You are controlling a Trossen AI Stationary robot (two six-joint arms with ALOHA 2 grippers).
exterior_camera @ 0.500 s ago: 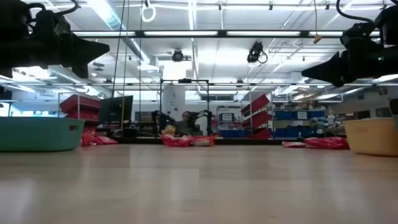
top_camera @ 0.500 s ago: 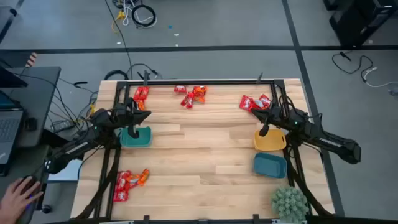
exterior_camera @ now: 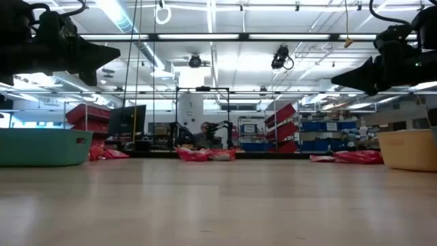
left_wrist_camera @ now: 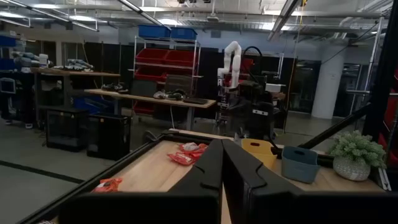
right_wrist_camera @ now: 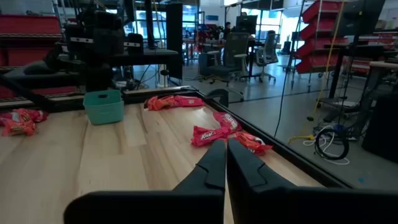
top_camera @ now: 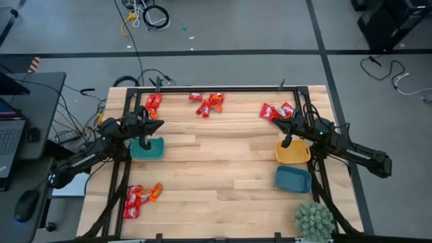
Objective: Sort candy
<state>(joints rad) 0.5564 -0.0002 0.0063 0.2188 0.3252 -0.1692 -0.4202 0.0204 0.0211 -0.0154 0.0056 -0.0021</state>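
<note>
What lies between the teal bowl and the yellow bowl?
Nothing: in the high view, only bare wood of the table runs from the teal bowl to the yellow bowl.

The left arm's dark two-finger tool (left_wrist_camera: 221, 163) is hovering with its fingers pressed together over the light wooden table (left_wrist_camera: 155, 171). Ahead of it, shiny red wrapped candies (left_wrist_camera: 188, 153) are lying on the table, with a small yellow bowl (left_wrist_camera: 257, 151), a blue bowl (left_wrist_camera: 299, 164) and a green potted plant (left_wrist_camera: 352, 155) beyond.

Overhead looks straight down, low looks level across; both share the table (top_camera: 223, 169), wrists face inward.
</note>
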